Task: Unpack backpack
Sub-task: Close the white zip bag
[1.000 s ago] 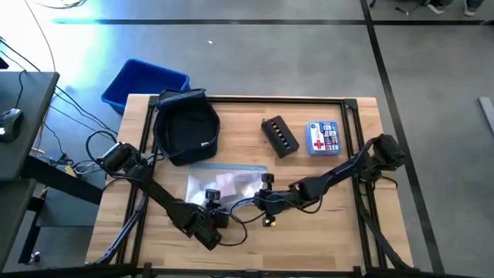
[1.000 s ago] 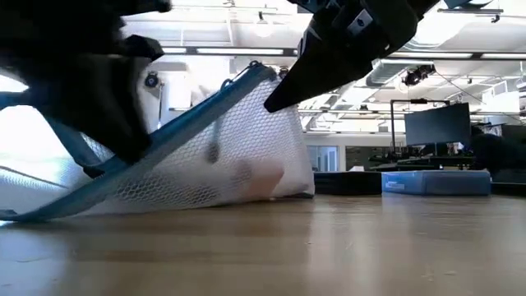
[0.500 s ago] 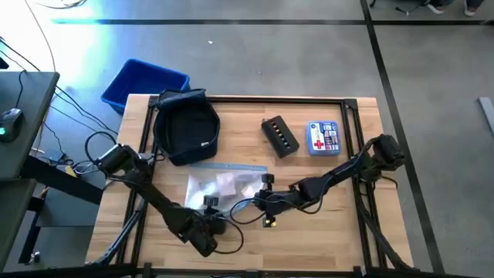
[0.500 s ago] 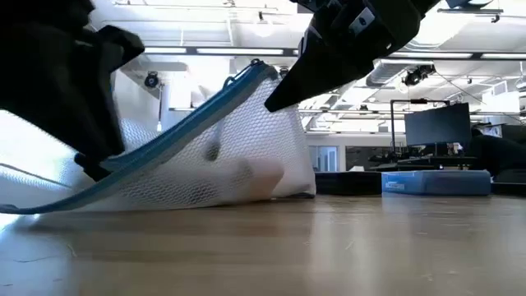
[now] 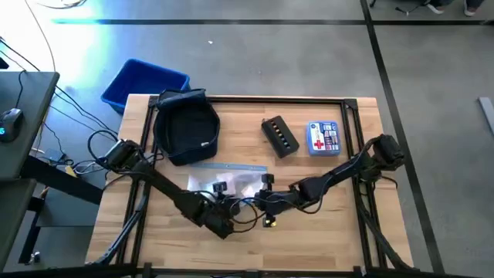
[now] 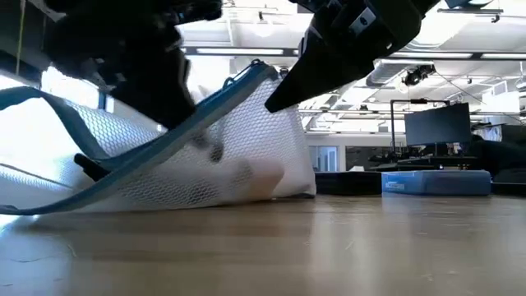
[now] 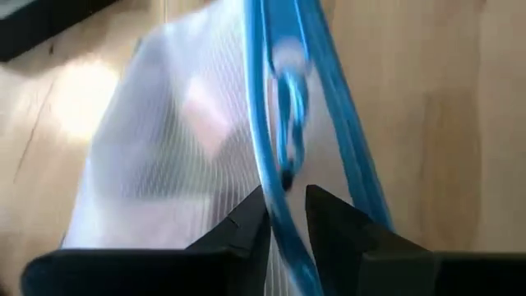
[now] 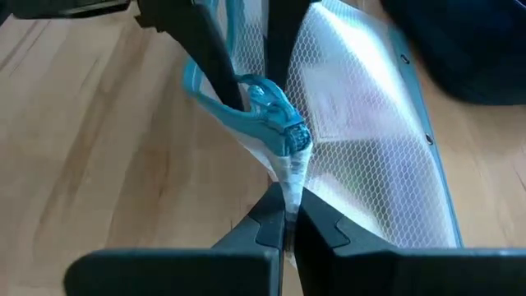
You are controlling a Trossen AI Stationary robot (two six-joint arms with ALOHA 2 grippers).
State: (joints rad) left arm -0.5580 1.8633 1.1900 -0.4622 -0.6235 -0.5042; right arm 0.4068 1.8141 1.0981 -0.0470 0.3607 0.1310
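backpack (image 5: 186, 127) lying open at table's (image 5: 332, 239) far left, pale patch unreadable | mesh pouch (image 5: 228, 182) in front of it | right gripper (image 8: 285, 215) pinching pouch corner | left gripper (image 7: 286, 212) straddling blue zipper edge, barely parted | red-cross kit (image 5: 323, 138), text unreadable

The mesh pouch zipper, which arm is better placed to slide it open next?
Probably the left. The left tool already straddles the blue zipper near its pull, while the right tool is shut on the mesh pouch at its end, anchoring it.
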